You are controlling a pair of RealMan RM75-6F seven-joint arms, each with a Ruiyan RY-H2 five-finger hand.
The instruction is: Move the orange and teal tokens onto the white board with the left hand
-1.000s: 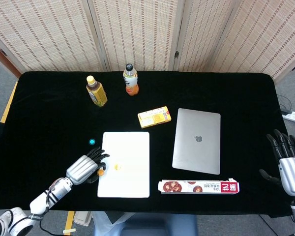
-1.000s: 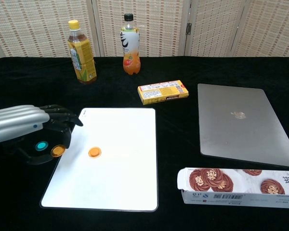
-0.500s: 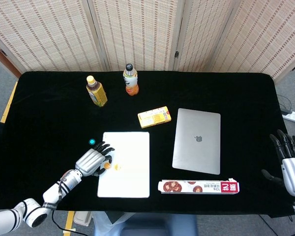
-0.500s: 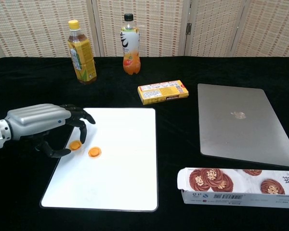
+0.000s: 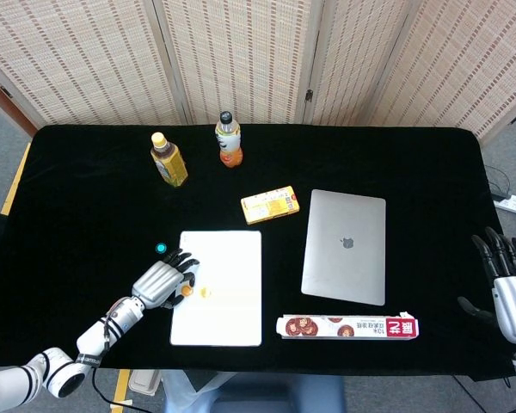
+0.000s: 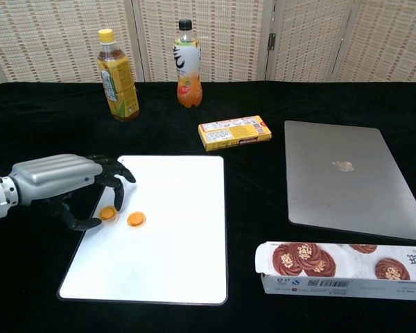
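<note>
The left hand (image 6: 69, 182) lies over the left edge of the white board (image 6: 173, 257), palm down, with its fingertips (image 6: 119, 201) curled down toward the board. An orange token (image 6: 108, 213) sits between the thumb and fingertips at the board's left edge; the views do not settle whether it is pinched or only touched. A second orange token (image 6: 136, 219) lies flat on the board just beyond the fingertips, apart from the hand. The teal token (image 5: 161, 249) lies on the black tablecloth (image 5: 86, 215) just ahead of the hand, off the board. The tokens are round discs with no evident long axis. The board's long axis runs from the robot toward the far edge of the table.

The right hand (image 5: 506, 280) hangs at the table's right edge, fingers spread and holding nothing.

Well beyond the left hand stand a yellow-capped tea bottle (image 6: 118, 76) and an orange drink bottle (image 6: 187, 66), both upright.
</note>
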